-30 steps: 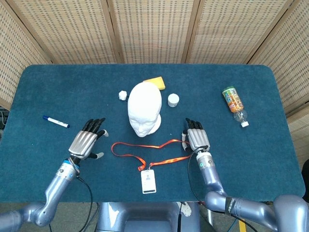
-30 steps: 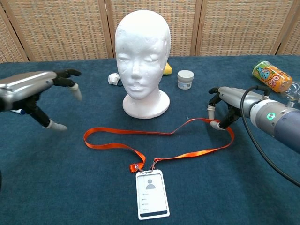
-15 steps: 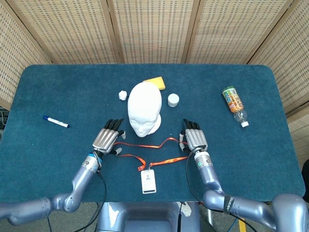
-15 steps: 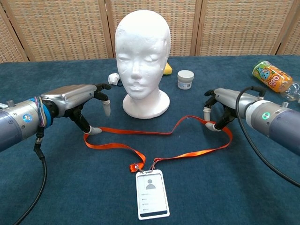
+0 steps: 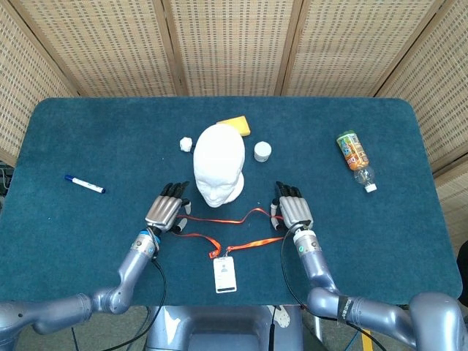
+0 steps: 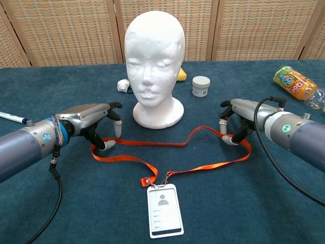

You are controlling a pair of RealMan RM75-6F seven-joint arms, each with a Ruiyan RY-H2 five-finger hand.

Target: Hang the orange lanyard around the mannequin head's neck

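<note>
i set left hand (image 6: pixel 94 124) and right hand (image 6: pixel 238 122) at opposite ends of orange lanyard (image 6: pixel 167 152), fingers curled over strap, grip unclear, ready to lift toward mannequin head (image 6: pixel 154 61).

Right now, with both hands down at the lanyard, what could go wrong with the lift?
1. The orange lanyard lies flat on the cloth; the left hand or right hand may fail to pick it up.
2. The mannequin head stands just behind the loop and could be tipped.
3. The badge may swing and drag the strap loose.
</note>
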